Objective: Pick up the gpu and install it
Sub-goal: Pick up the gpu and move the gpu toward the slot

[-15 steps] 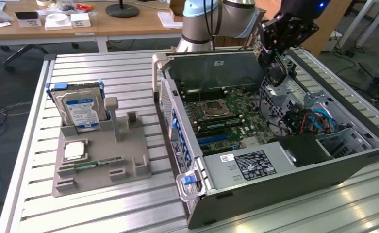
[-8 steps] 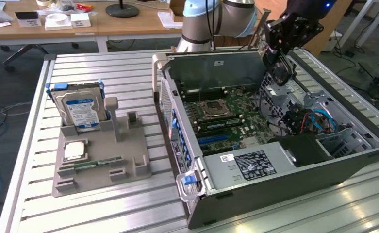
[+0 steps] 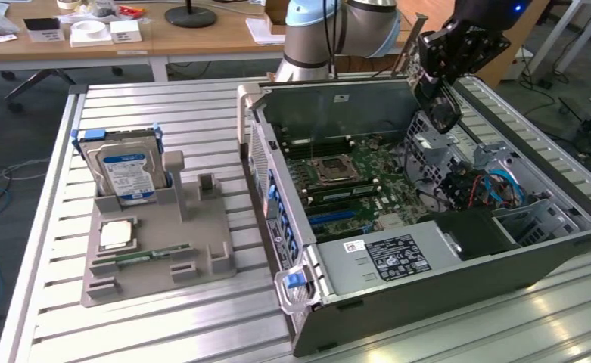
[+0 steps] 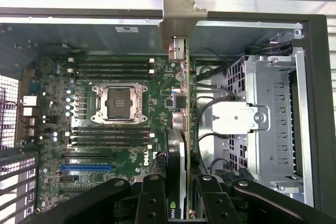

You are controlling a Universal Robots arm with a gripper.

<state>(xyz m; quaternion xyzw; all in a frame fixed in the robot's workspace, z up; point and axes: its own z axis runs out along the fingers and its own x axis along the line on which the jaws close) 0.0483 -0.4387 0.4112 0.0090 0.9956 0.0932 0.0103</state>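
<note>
The gpu (image 3: 443, 108), a thin dark card, hangs edge-down from my gripper (image 3: 439, 76) above the far-right part of the open computer case (image 3: 457, 295). In the wrist view the gpu (image 4: 180, 103) appears edge-on. Its silvery end bracket (image 4: 177, 9) points toward the case's back wall, and its body runs between the motherboard (image 4: 121, 145) and the drive cage. My gripper (image 4: 181, 200) is shut on the gpu, with a black finger (image 4: 152, 198) on each side. The blue expansion slot (image 4: 86, 167) lies off to one side of the card, apart from it.
On the exterior view's left, a grey holder (image 3: 199, 261) carries a silver hard drive (image 3: 126, 170), a processor (image 3: 116, 234) and a green RAM stick (image 3: 153, 252). A metal drive cage (image 4: 273, 119) and cables sit inside the case. The case walls stand around the motherboard.
</note>
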